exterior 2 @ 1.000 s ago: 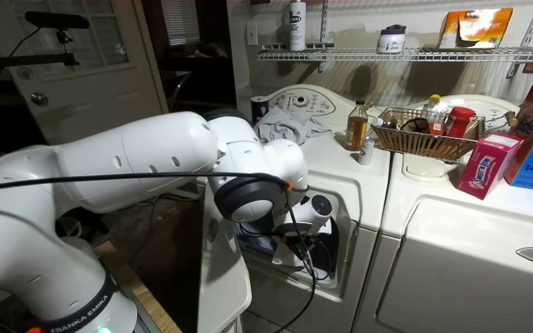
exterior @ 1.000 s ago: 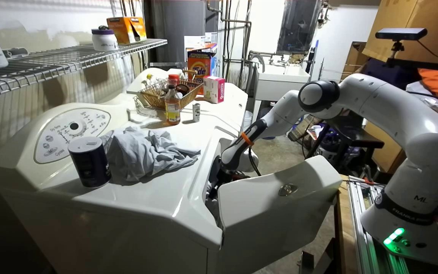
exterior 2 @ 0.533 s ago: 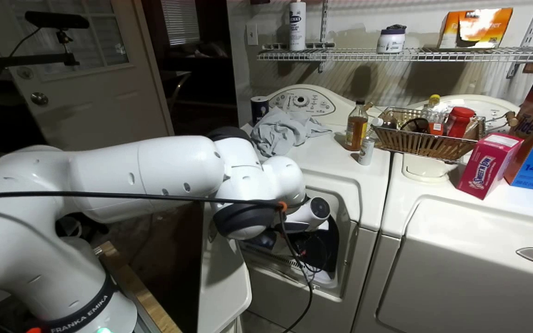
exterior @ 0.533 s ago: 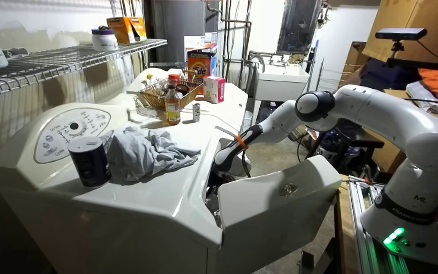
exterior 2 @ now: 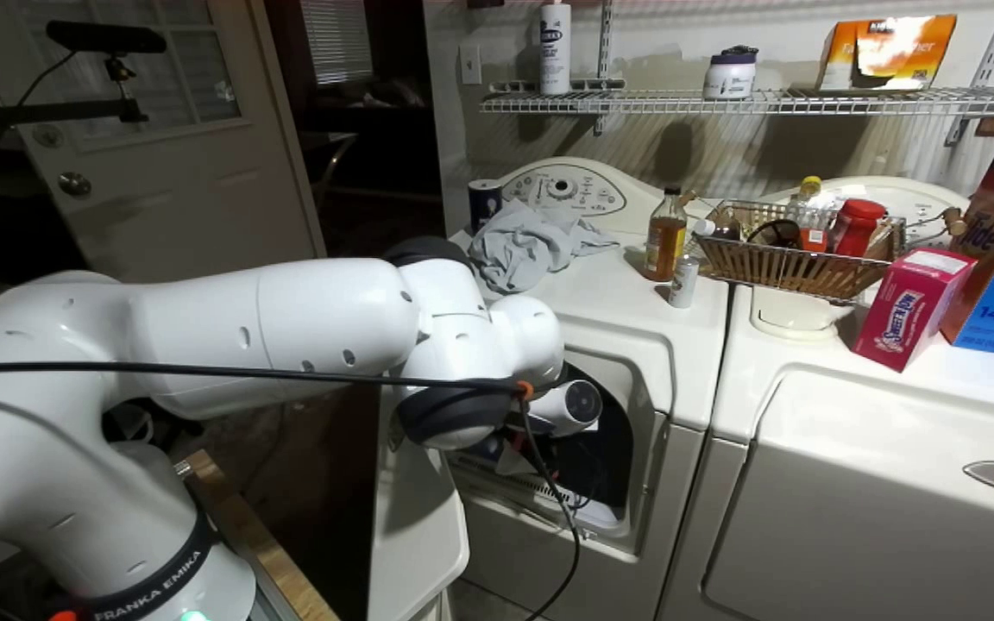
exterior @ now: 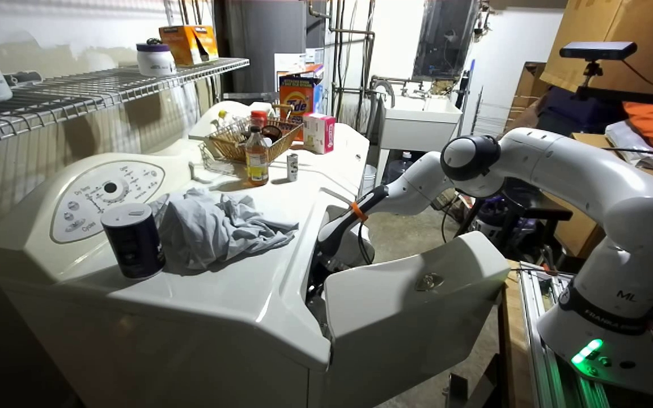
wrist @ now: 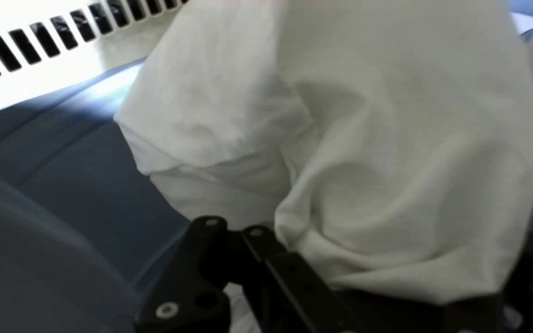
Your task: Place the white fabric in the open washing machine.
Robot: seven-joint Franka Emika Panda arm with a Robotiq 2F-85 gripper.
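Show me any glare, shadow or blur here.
In the wrist view, folded white fabric is slightly blurred; glare streaks the bluish surface beside it; in an exterior view, the boxy white washing machine has a shadowed near side; in an exterior view, glare partly whitens an orange cardboard box.

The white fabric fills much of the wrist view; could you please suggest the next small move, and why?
I would probably open the gripper to release the white fabric: it looks pinched in the shut jaws, with the dark drum behind it, and the arm extends into the open washing machine.
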